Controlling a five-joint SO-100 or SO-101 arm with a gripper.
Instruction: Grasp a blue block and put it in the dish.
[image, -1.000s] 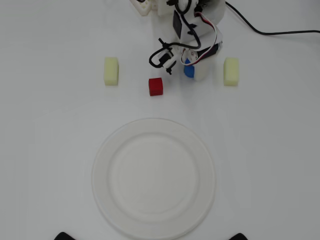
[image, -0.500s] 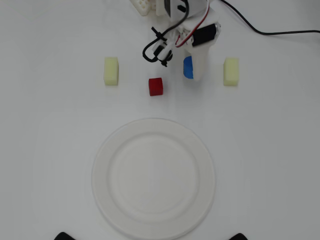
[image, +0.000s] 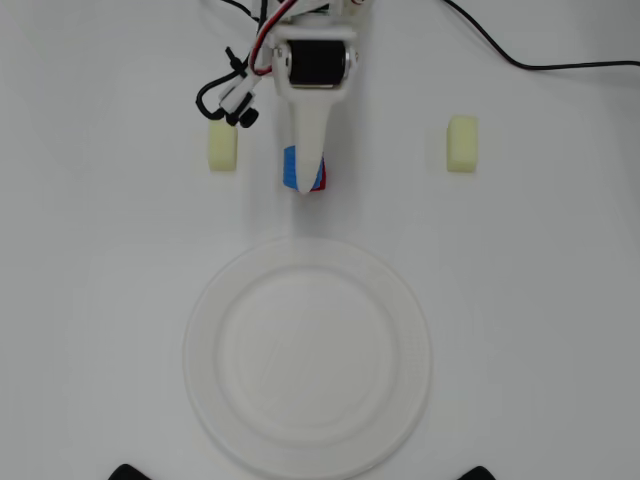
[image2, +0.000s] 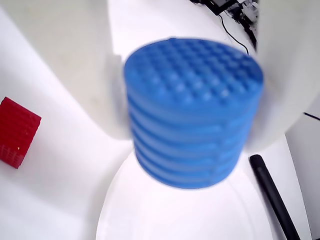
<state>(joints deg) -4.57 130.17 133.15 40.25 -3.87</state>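
Note:
The blue block (image: 290, 168) is a ribbed blue cylinder held between my white fingers; in the wrist view the block (image2: 192, 100) fills the gap between both fingers and hangs above the table. My gripper (image: 303, 180) reaches down from the top centre in the overhead view and is shut on the block; the wrist view shows the gripper (image2: 195, 150) too. The dish (image: 205, 330), a large white plate, lies just below the gripper in the overhead view, and its near rim (image2: 150, 215) shows under the block in the wrist view.
A red cube (image: 321, 181) sits right beside the block, and lies left of the fingers in the wrist view (image2: 17, 132). Pale yellow blocks lie to the left (image: 223, 147) and right (image: 461, 143). A black cable (image: 520, 62) runs at the top right.

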